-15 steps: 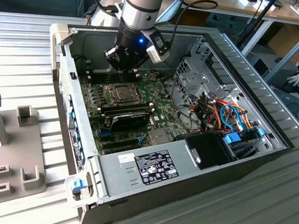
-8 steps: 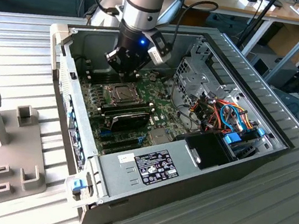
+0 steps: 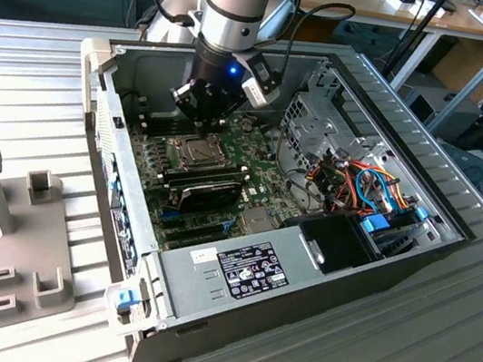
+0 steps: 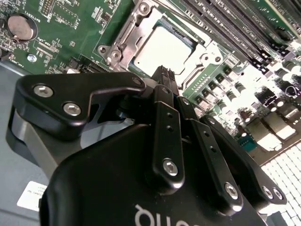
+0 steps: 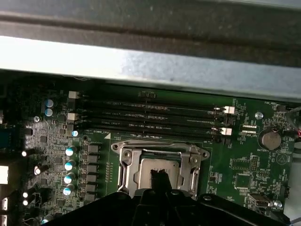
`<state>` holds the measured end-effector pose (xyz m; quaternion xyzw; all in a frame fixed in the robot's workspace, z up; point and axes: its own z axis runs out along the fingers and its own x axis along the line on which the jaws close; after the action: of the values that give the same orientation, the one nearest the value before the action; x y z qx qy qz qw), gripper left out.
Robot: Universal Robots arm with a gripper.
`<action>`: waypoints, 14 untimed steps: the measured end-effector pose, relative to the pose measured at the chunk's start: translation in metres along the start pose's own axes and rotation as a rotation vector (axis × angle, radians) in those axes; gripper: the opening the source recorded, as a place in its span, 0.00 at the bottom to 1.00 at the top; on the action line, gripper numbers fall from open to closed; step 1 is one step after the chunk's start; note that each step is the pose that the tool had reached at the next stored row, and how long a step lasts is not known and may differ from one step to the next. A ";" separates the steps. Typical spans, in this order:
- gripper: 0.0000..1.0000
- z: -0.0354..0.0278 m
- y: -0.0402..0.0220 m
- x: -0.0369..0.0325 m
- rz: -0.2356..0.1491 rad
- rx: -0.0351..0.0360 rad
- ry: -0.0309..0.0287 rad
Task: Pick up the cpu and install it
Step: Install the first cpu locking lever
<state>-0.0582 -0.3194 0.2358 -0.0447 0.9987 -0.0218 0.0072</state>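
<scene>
The cpu [image 4: 157,52] [image 5: 164,168], a small square chip with a silvery top, lies flat in the socket, inside its metal frame [image 4: 120,40] [image 5: 123,160], on the green motherboard [image 3: 253,192]. My gripper [image 4: 164,75] [image 5: 159,178] hangs just above the chip, its two black fingers pressed together with nothing between them. In the exterior view the gripper [image 3: 202,112] stands upright over the socket [image 3: 193,149], inside the open computer case. Whether the fingertips touch the chip I cannot tell.
Memory slots [image 5: 150,117] run beside the socket and a black oblong module [image 3: 209,192] lies across the board. A drive cage [image 3: 315,124], coloured cables [image 3: 369,187] and the power supply [image 3: 241,268] fill the case. A grey fixture [image 3: 0,198] stands at the exterior view's left.
</scene>
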 end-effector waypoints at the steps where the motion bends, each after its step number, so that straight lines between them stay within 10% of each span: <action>1: 0.11 -0.0007 -0.0005 0.0000 0.000 -0.0001 -0.0001; 14: 0.11 -0.0028 -0.0136 0.0012 0.000 0.0000 0.0001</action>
<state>-0.0582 -0.3330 0.2392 -0.0447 0.9987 -0.0218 0.0071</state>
